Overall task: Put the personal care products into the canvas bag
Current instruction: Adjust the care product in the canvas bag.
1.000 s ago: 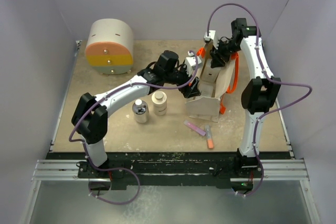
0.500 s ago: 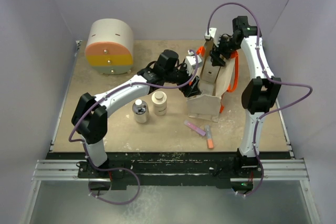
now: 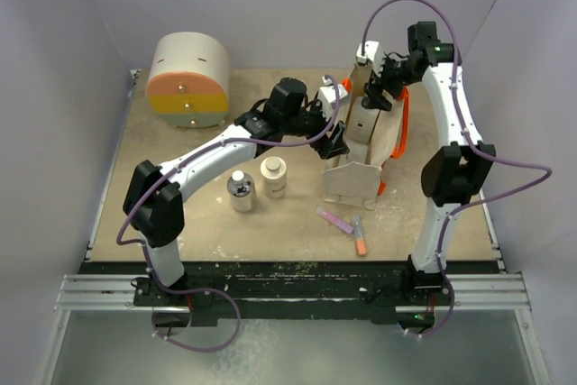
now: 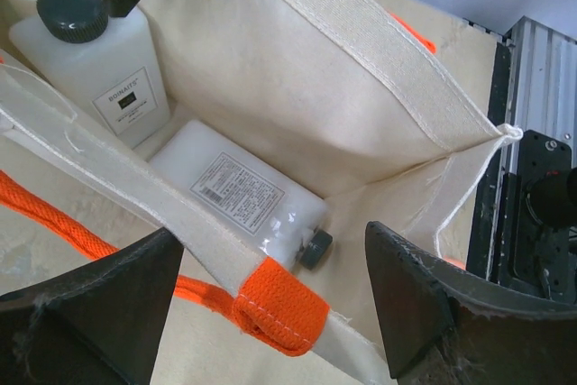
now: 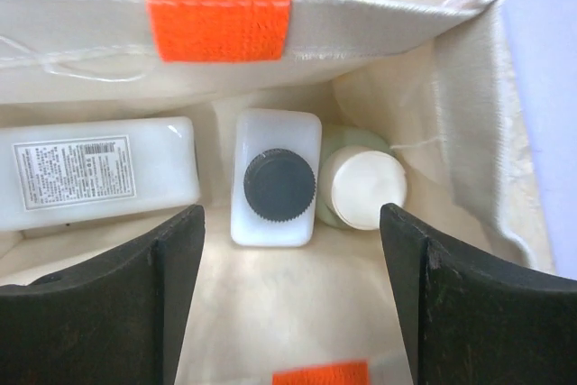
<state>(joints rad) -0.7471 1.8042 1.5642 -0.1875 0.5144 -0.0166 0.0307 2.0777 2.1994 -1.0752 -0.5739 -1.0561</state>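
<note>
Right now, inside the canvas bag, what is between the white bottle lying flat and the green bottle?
An upright white bottle with a black cap stands between them, as the right wrist view shows.

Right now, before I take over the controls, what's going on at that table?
Both arms are at the canvas bag. The right claw hangs open above its mouth, holding nothing. The left claw is open too, over the bag's rim by an orange handle. Inside are a flat white bottle, an upright white bottle and a green bottle. A clear-grey bottle and a cream jar stand on the table, not yet packed.
</note>
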